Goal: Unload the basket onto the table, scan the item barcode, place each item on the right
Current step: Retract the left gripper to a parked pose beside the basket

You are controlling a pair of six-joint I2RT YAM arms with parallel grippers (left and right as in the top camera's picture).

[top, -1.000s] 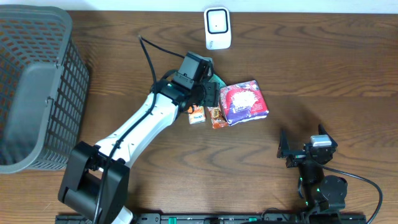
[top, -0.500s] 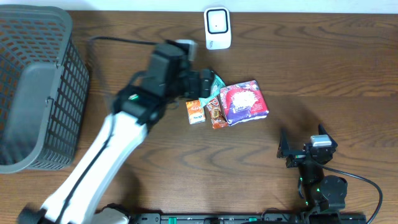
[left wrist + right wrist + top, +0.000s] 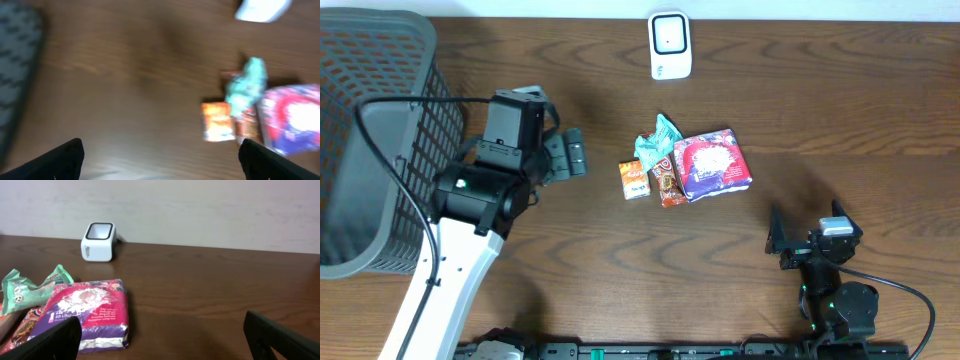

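Roughly mid-surface sat the pile, touching or overlapping: orange pack point(image 3: 634, 179), brown bar point(image 3: 666, 187), teal pack point(image 3: 658, 141), pink pack point(image 3: 712, 164). Left hand point(image 3: 566, 156) hung wide open and empty, between basket point(image 3: 380, 60) and pile. Orange pack lay nearest it, off to that hand's right, long axis running front to back. Right hand point(image 3: 807, 230) was open too, empty, near the front edge, well apart from the pile. Left arm looked the nearer one. Scanner point(image 3: 670, 45) stood at the far edge, beyond the pile. Which item was meant, couldn't tell.
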